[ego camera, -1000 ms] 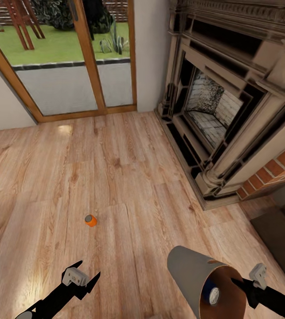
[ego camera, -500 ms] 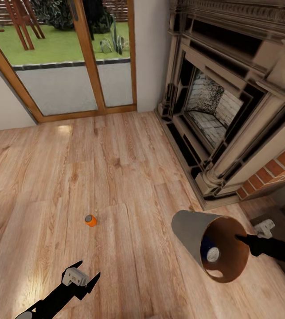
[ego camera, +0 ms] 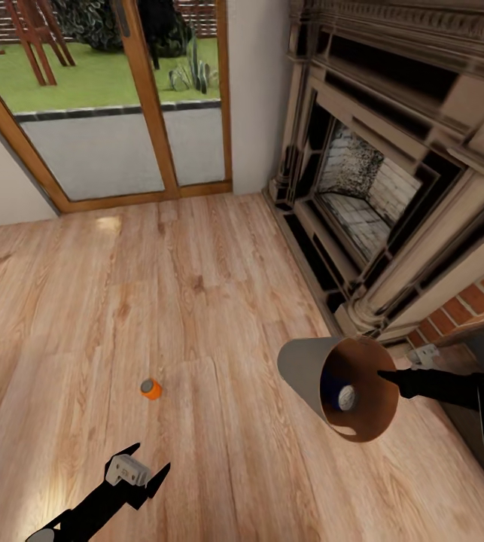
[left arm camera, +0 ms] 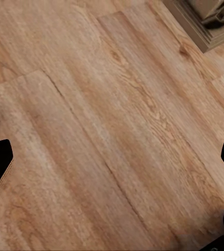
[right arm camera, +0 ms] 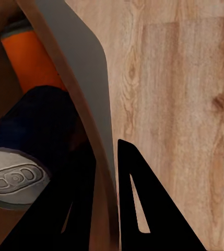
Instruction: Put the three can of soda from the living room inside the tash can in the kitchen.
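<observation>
Grey bin (ego camera: 302, 369), orange-brown inside; orange can (ego camera: 150, 388).

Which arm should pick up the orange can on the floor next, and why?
Left. The left gripper is open, empty and nearest the orange can; the right gripper is clamped on the bin rim.

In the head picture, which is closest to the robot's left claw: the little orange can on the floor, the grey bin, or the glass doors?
1. Small orange soda can, on the wood floor just ahead of the left gripper.
2. Pale grey tapered bin, off to the right, held on its side.
3. Wood-framed glass doors, far ahead at the wall.
</observation>
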Motion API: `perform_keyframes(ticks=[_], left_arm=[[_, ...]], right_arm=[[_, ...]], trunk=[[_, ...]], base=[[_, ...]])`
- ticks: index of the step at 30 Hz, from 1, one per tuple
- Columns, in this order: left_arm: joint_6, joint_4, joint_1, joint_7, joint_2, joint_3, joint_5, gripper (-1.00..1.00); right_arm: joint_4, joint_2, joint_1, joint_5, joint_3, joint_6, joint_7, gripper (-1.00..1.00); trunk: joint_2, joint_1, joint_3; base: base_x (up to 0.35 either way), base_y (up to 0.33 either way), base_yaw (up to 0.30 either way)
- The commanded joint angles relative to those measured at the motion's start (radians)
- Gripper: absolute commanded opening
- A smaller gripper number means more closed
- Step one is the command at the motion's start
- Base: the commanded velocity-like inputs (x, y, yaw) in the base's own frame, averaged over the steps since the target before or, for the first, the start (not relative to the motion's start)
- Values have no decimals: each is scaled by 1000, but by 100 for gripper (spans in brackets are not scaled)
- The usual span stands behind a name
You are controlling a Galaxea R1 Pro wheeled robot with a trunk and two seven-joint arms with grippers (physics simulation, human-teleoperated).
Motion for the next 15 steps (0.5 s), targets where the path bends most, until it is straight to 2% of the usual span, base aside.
perform_keyframes(ticks=[1,8,12,15], left_arm=[[1,0,0,0,0,0,0,100],[3,0,0,-2,1,0,1,100],[9,0,0,-3,0,0,-1,100],[16,-1,0,-3,0,0,-2,100]], right_arm=[[6,-1,0,-7,0,7,5,-100],[49,-2,2,-9,-4,-12,-8,-100],[59,-1,4,-9,-6,-18,-28,-100],[64,-1,4,-11,-6,-20,-36,-100]], trunk=[[0,0,0],[0,0,0],[0,0,0],[0,0,0]], base=[[320,0,0],[321,20,0],[285,149,0],[161,263,-79]])
